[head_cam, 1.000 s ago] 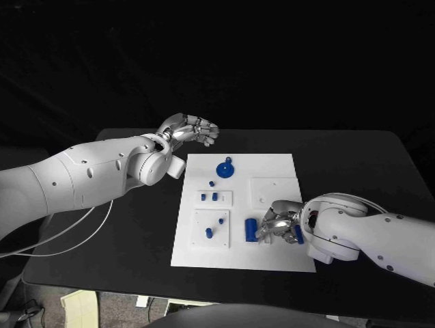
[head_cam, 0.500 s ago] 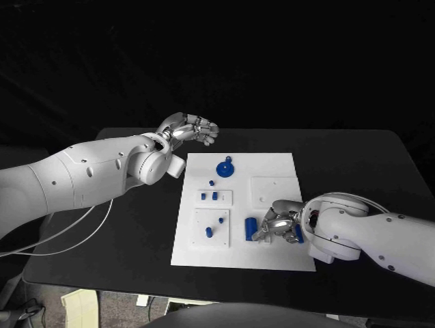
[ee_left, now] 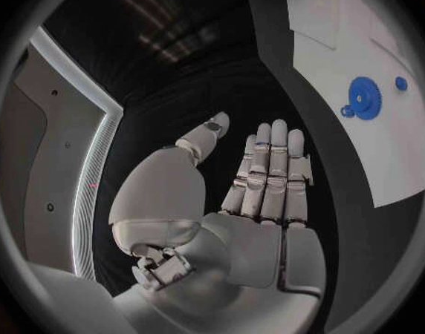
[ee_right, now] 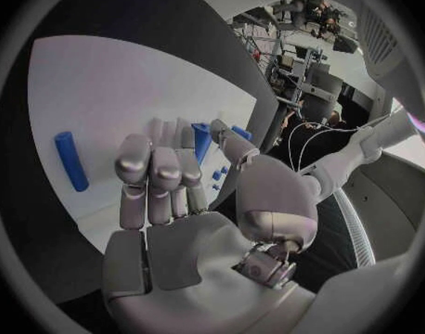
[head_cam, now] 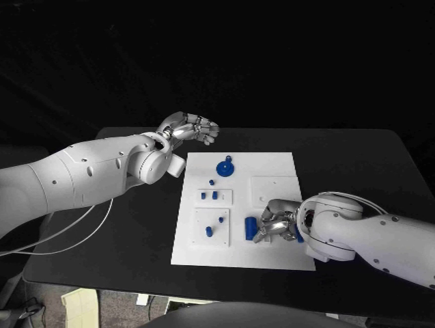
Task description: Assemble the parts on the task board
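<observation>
Shifted slightly toward the blue cylinder (head_cam: 250, 228), right hand (head_cam: 276, 225) empty near a blue part (ee_right: 200, 139); best seated upright, gently.

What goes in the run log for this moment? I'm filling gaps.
left hand: open, off board | right hand: empty, over task board

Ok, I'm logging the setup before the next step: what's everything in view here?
table: one, black, under everything
task board: one, white, mid-table
gear: one, blue, board's far end
small pegs: about five, blue, board's left-arm side
cylinder: one, blue, board's near end, beside the right hand
other part: one, blue, on the board by the right hand
cable: one, white, by the left arm
left hand: silver, empty, at the table's far edge
right hand: silver, over the board's near end
</observation>
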Robot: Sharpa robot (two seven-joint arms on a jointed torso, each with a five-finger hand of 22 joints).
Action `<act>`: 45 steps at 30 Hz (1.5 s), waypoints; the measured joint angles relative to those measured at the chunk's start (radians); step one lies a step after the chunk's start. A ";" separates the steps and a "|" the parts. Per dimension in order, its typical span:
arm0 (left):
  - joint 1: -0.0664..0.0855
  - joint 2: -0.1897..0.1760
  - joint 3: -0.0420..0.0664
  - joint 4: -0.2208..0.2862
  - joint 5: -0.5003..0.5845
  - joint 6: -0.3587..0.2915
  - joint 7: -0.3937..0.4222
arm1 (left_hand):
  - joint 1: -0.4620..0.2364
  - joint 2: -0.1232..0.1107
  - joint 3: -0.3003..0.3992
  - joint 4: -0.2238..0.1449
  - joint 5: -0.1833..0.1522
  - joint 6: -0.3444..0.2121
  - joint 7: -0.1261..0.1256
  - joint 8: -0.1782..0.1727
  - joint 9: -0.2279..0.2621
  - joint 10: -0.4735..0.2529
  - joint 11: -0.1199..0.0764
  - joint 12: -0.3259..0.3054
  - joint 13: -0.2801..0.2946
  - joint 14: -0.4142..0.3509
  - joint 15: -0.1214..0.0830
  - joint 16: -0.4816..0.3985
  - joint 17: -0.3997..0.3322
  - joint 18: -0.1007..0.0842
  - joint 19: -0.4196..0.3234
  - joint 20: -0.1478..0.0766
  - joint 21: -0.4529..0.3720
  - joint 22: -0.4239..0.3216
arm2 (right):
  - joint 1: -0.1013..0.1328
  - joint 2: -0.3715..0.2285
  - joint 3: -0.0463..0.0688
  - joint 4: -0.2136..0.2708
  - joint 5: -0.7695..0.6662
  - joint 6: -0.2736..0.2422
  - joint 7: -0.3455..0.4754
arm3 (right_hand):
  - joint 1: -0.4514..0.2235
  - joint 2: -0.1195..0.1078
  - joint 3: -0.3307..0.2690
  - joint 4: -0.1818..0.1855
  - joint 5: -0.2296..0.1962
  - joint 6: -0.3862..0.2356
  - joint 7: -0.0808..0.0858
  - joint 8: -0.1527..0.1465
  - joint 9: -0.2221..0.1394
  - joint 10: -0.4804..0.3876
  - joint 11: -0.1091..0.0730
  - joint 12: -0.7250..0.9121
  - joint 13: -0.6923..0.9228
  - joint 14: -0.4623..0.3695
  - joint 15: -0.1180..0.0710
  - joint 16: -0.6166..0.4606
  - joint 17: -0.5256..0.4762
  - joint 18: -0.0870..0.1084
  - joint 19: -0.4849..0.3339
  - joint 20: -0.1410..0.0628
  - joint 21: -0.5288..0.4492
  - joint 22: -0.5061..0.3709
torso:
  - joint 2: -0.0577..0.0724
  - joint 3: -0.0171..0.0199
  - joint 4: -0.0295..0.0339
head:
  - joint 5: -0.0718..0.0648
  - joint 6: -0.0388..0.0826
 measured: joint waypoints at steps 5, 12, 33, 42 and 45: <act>0.000 0.000 0.000 0.000 0.000 0.000 0.000 | 0.000 0.000 0.000 0.000 0.000 0.000 0.000 0.000 0.000 0.000 0.000 0.000 0.000 0.000 0.000 -0.005 0.001 0.000 0.004 0.004 0.000 0.000 | -0.003 0.003 0.001 0.000 -0.039 -0.006 -0.006 | 0.016 0.005 0.000 0.000 0.000 0.007 0.000 -0.002 -0.001 0.000 0.000 0.000 0.000 0.001 0.001 0.000 0.001 0.000 0.000 0.000 0.000 0.000 | 0.000 0.0000 0.0002 | 0.000 -0.002; 0.000 0.000 0.000 0.000 0.000 0.001 0.000 | 0.000 0.000 0.000 0.000 0.000 0.000 0.000 0.000 0.000 0.000 0.000 0.000 -0.001 0.000 0.000 -0.006 0.001 0.000 0.004 0.004 0.000 0.000 | -0.008 0.005 -0.001 -0.003 -0.061 -0.017 -0.016 | -0.035 0.022 0.005 0.061 0.000 0.018 -0.008 -0.006 -0.004 0.009 -0.002 -0.007 0.003 0.005 -0.001 0.000 0.001 0.013 0.005 0.005 0.000 0.000 | 0.000 0.0001 0.0002 | 0.000 -0.001; 0.000 -0.001 0.000 -0.001 0.000 0.003 -0.001 | 0.000 0.000 0.000 0.000 0.000 0.000 0.000 0.000 0.000 0.000 0.000 0.000 -0.001 0.000 0.000 -0.006 0.003 -0.001 0.004 0.004 -0.004 0.001 | -0.007 -0.031 0.000 0.009 -0.005 -0.018 -0.009 | -0.087 -0.035 0.042 0.119 0.000 0.025 -0.011 -0.008 -0.006 0.014 -0.008 -0.013 0.010 0.008 -0.005 0.000 0.003 0.020 0.005 0.005 0.000 0.000 | 0.000 0.0005 0.0000 | 0.001 -0.001; 0.000 0.000 0.000 -0.003 0.000 0.004 -0.001 | 0.000 0.000 0.000 0.000 0.000 0.000 0.000 0.004 -0.001 0.000 0.000 0.000 -0.001 0.000 0.000 -0.006 0.004 -0.001 0.004 0.004 -0.004 0.001 | 0.008 -0.109 0.035 0.062 0.122 -0.059 0.033 | -0.080 -0.041 0.034 0.101 0.000 -0.011 0.002 -0.038 -0.007 0.017 0.011 -0.008 0.026 0.002 -0.003 -0.004 0.006 0.022 0.005 0.006 0.000 0.000 | -0.001 0.0019 -0.0012 | -0.011 0.015; 0.000 0.000 0.000 -0.003 0.000 0.004 -0.001 | 0.000 0.000 0.000 0.000 0.000 0.000 0.000 0.004 -0.001 0.000 0.000 0.000 -0.001 0.000 0.000 -0.006 0.004 -0.001 0.004 0.004 -0.004 0.002 | 0.023 -0.138 0.050 0.069 0.125 -0.062 0.038 | -0.064 -0.025 0.025 0.091 0.000 -0.017 0.000 -0.038 -0.002 0.019 0.013 0.002 0.033 0.004 0.004 -0.004 0.008 0.022 0.006 0.005 0.000 0.000 | -0.001 0.0025 -0.0012 | -0.015 0.020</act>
